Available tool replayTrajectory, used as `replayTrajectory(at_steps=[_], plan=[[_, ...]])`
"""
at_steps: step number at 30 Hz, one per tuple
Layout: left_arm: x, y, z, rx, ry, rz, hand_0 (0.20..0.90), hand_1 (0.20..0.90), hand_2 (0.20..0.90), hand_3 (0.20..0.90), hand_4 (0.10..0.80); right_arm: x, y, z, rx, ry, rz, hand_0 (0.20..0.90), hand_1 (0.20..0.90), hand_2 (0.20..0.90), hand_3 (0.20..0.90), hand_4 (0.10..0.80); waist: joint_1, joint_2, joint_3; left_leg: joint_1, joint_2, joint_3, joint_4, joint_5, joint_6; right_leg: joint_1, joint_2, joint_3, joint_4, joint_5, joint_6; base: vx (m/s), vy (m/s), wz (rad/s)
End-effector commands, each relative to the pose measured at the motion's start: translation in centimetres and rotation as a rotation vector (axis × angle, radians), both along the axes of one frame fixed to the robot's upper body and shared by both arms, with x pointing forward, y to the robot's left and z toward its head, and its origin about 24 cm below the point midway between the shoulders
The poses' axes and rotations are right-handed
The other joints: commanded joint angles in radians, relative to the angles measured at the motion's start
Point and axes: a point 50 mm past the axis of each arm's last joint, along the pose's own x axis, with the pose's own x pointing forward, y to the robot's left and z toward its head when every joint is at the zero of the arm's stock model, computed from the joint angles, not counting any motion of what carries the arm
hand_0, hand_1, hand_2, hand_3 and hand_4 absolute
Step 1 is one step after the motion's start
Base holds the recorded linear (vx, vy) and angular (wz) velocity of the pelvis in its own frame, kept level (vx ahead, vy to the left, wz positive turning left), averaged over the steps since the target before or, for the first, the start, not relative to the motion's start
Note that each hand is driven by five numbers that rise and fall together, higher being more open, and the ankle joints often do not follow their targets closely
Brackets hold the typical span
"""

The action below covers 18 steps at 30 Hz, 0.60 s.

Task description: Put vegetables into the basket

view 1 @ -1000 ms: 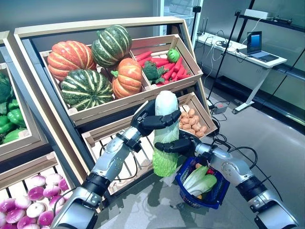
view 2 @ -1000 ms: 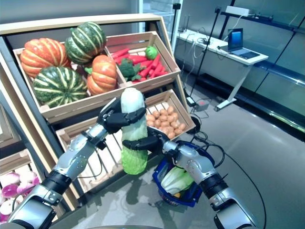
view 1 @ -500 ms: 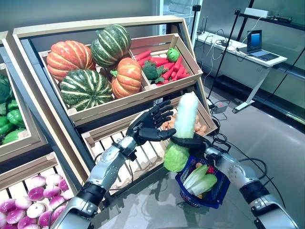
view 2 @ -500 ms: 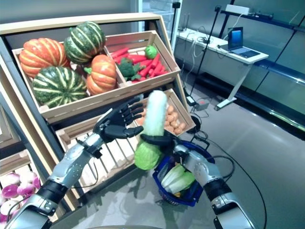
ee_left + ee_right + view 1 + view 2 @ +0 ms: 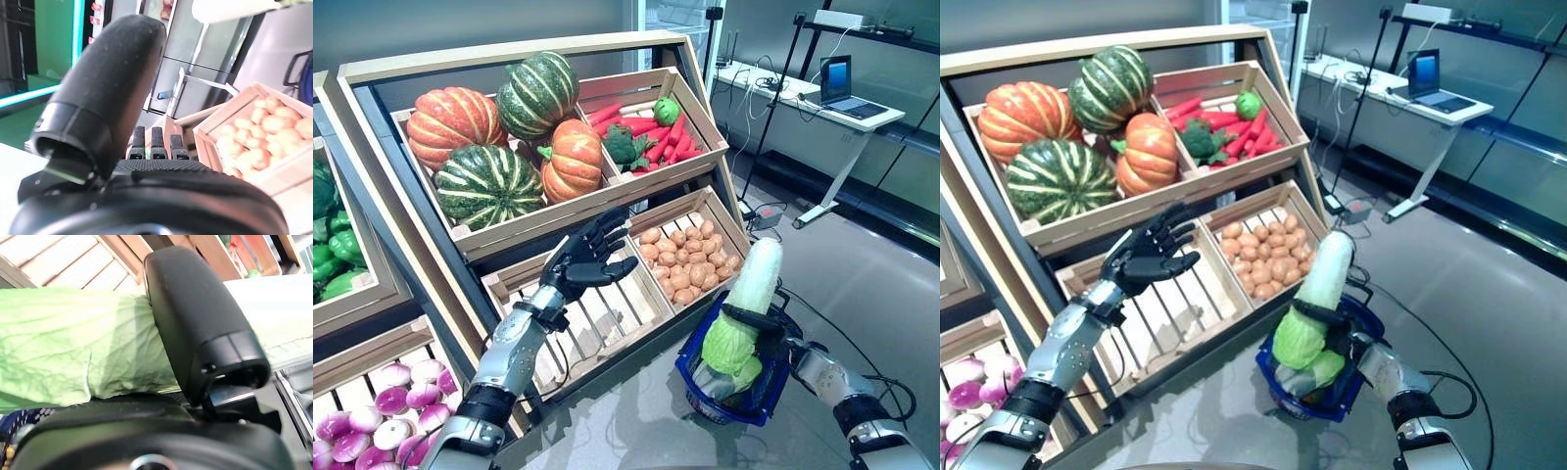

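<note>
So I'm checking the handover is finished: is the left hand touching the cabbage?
Apart. The left eye view shows the left hand open over the slatted crate, clear floor and crate between it and the cabbage in the right hand.

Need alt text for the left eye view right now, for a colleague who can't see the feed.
The robot's right hand grips a long napa cabbage tilted over a blue basket on the floor, leafy end down. Its left hand hovers open above an empty slatted crate, beside a crate of potatoes.
</note>
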Motion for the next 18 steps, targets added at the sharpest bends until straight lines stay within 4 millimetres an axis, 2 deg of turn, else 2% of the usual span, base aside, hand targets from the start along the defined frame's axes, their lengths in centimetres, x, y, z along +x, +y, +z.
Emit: replayTrajectory(at_steps=[1,2,4,7,8,12,15,18], plan=[[2.1,1.2,5.4,-0.008,-0.241,0.042,0.9,0.9,0.9,0.9,0.8,5.0,-2.6,6.9,-0.076,-0.306,-0.109,0.3,0.3,0.3,0.3,0.4,0.016,-0.006,0.011,-0.01,-0.033,-0.016,0.002,-0.068,0.016,0.009,-0.018,0.03,0.042,-0.042,-0.034,-0.061,0.003,-0.04],[2.3,1.2,5.5,-0.01,-0.242,0.053,0.9,0.9,0.9,0.9,0.8,5.2,-3.3,7.0,-0.098,-0.294,-0.155,0.3,0.3,0.3,0.3,0.4,0.023,-0.001,0.032,-0.019,-0.032,-0.019,0.007,-0.061,0.017,-0.016,-0.026,0.023,0.095,-0.062,-0.035,-0.091,0.002,-0.04],[2.7,1.0,6.0,-0.011,-0.258,0.063,0.9,0.9,0.9,0.9,0.8,5.6,-3.5,7.5,-0.111,-0.3,-0.182,0.3,0.3,0.3,0.3,0.4,0.027,0.003,0.06,-0.044,-0.031,-0.024,0.043,-0.061,0.017,-0.054,-0.034,0.025,0.16,-0.085,-0.039,-0.19,-0.011,-0.02],[3.5,1.0,7.4,-0.013,-0.308,0.065,0.9,0.9,0.9,0.9,0.8,6.7,-4.1,9.0,-0.148,-0.325,-0.234,0.3,0.3,0.3,0.3,0.4,0.033,0.007,0.13,-0.142,-0.026,-0.044,0.172,-0.086,0.011,-0.144,-0.054,0.033,0.275,-0.116,-0.045,-0.316,-0.029,0.03],[4.1,1.0,8.8,-0.029,-0.355,0.067,0.9,0.9,0.9,0.9,0.8,7.3,-5.0,10.3,-0.171,-0.354,-0.269,0.3,0.3,0.3,0.3,0.4,0.039,0.008,0.197,-0.224,-0.017,-0.059,0.277,-0.105,0.004,-0.204,-0.074,0.039,0.358,-0.135,-0.05,-0.441,-0.047,0.13],[4.5,1.0,10.4,-0.072,-0.411,0.071,0.9,0.9,0.9,0.9,0.8,8.2,-6.4,12.3,-0.224,-0.373,-0.325,0.3,0.3,0.3,0.3,0.4,0.051,0.007,0.279,-0.366,-0.007,-0.072,0.457,-0.162,0.013,-0.318,-0.108,0.044,0.51,-0.178,-0.066,-0.297,-0.014,0.16],[4.5,0.9,10.7,-0.081,-0.422,0.07,0.9,0.9,0.9,0.9,0.8,8.3,-7.2,13.2,-0.246,-0.38,-0.341,0.3,0.3,0.3,0.3,0.4,0.056,0.01,0.303,-0.42,0.0,-0.075,0.538,-0.203,0.021,-0.375,-0.124,0.052,0.604,-0.217,-0.072,-0.157,0.037,0.03],[4.6,0.8,10.9,-0.108,-0.426,0.069,0.9,0.9,0.9,0.9,0.8,8.3,-8.7,14.6,-0.245,-0.391,-0.389,0.3,0.3,0.3,0.3,0.4,0.062,0.021,0.335,-0.513,0.007,-0.07,0.666,-0.26,0.03,-0.472,-0.157,0.06,0.758,-0.269,-0.084,-0.145,0.042,0.06]])
